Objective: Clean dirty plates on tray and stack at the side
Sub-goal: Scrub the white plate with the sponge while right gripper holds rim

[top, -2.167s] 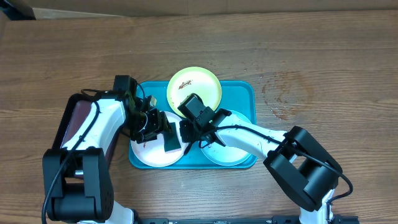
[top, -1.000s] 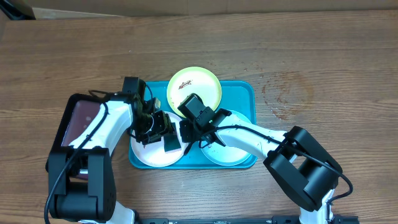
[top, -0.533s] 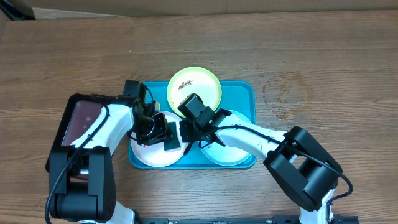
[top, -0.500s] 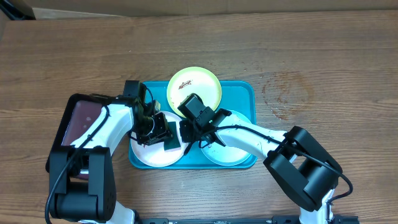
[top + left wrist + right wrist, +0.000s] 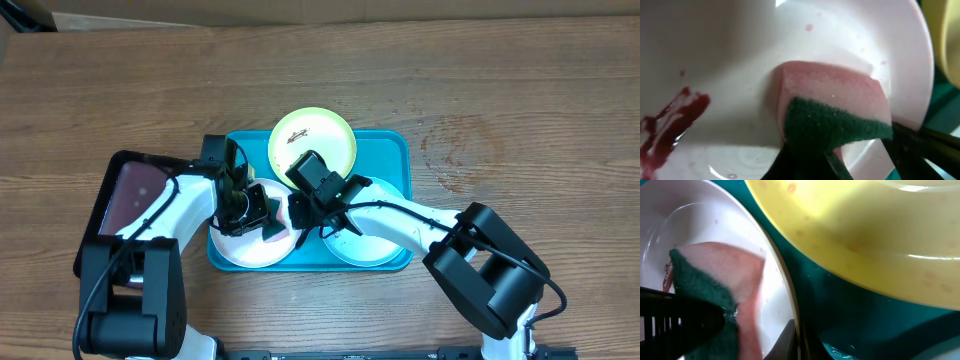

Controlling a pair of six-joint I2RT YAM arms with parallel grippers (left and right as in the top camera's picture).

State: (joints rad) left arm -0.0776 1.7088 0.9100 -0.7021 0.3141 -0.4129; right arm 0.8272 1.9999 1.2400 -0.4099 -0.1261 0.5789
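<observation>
Mostly hidden left fingers [image 5: 801, 168] behind sponge [image 5: 835, 100]

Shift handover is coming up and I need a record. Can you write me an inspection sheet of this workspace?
Surface: wooden table, faint ring stain.
Job's things: turquoise tray holds three plates. The yellow-green plate is smeared and overhangs the far rim. The left white plate has a red smear. The right white plate is partly under the arm.
Clutter: maroon tray at left.
End effectors: left end effector shut on the sponge, on the left white plate. The right end effector is at that plate's rim, grip unclear.
Cables: black cable along each arm.
Surroundings: cardboard at far edge.
</observation>
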